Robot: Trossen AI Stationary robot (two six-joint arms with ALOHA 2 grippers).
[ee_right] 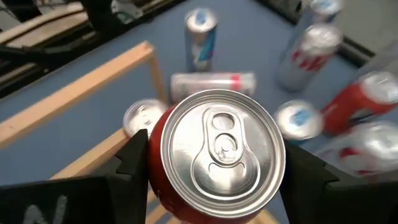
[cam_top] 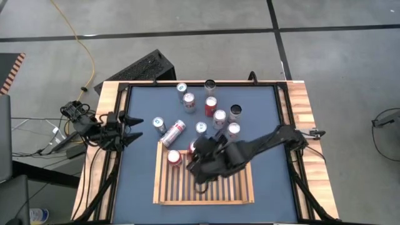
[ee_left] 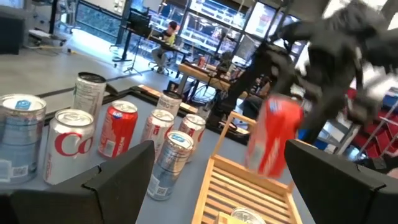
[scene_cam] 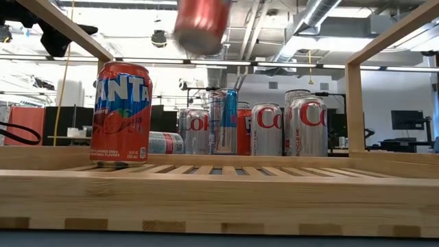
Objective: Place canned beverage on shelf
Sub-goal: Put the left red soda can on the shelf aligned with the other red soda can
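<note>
Centrally, the blue tabletop (cam_top: pixel 137 169) is occupied toward its near edge by the light-wood shelf (cam_top: pixel 228 190), which serves as the landmark. Above the shelf's far left part the right arm is stretched, and its right gripper (ee_right: pixel 214 155) is seen clamped around a red can (ee_right: pixel 217 155), the fingers (ee_right: pixel 134 155) pressed against both sides; the can is held upright in the air over the slats, clear of them in the low view. Inside the shelf, at its far left corner, a red Fanta can (scene_cam: pixel 121 113) is stood upright. Beyond the shelf's far rim a cluster of cans (cam_top: pixel 209 112) is gathered, one of them (cam_top: pixel 173 132) lying on its side. Well left of the shelf, at the table's edge, the left gripper (cam_top: pixel 134 131) is parked, its fingers spread apart and empty.
</note>
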